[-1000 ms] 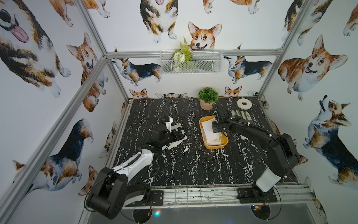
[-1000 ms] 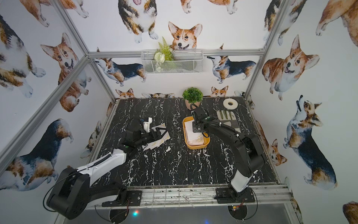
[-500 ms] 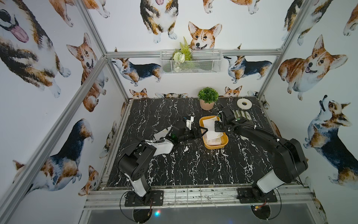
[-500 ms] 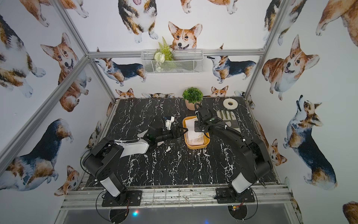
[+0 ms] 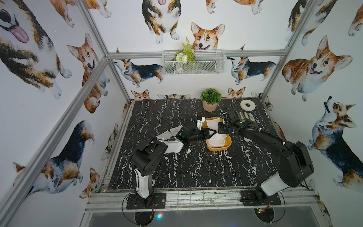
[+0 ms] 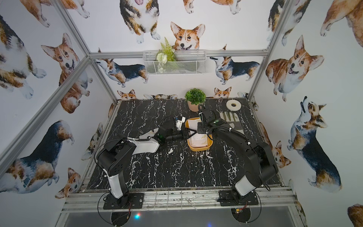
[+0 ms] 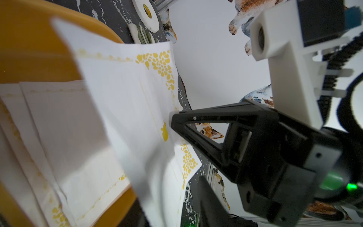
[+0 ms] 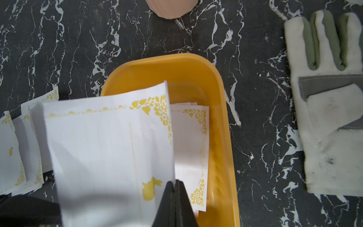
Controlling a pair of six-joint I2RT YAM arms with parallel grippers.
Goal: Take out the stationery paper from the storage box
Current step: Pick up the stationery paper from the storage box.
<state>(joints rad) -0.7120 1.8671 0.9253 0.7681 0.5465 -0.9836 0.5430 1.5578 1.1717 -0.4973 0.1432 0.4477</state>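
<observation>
My right gripper (image 8: 174,185) is pinched tight on the edge of one sheet of stationery paper (image 8: 110,147), held up over the storage box (image 8: 196,78). The box sits right of middle on the counter (image 5: 176,167), toward its far edge, with more sheets inside. My left gripper (image 5: 211,133) is beside the same sheet; its jaws are partly open.

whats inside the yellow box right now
A stack of stationery paper lies in the storage box. The lifted sheet in the right gripper covers most of the stack and box floor.
</observation>
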